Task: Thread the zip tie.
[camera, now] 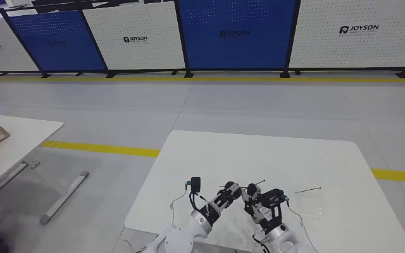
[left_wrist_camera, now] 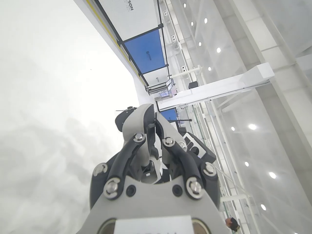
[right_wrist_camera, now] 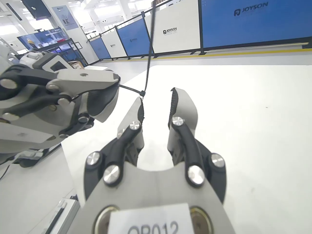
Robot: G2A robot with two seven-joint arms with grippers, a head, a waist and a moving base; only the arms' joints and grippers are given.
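A black zip tie (right_wrist_camera: pixel 149 49) is held up above the white table (camera: pixel 316 158). My left gripper (right_wrist_camera: pixel 114 83) is shut on one end of its strap. The strap runs from those fingers to the small square head (right_wrist_camera: pixel 142 93), and a long straight stretch rises from the head. My right gripper (right_wrist_camera: pixel 157 97) is open, with one fingertip (right_wrist_camera: pixel 139 107) just under the head and nothing between the fingers. In the top view both grippers, left (camera: pixel 233 188) and right (camera: pixel 252 190), meet near the table's front edge with the zip tie (camera: pixel 258 183) between them. The left gripper (left_wrist_camera: pixel 154 120) has its fingers pressed together.
A second black zip tie (camera: pixel 308 189) lies flat on the table to the right of the arms. The table stretches away bare behind the grippers. Blue and white partition panels (camera: pixel 237 35) stand across the floor beyond a yellow line.
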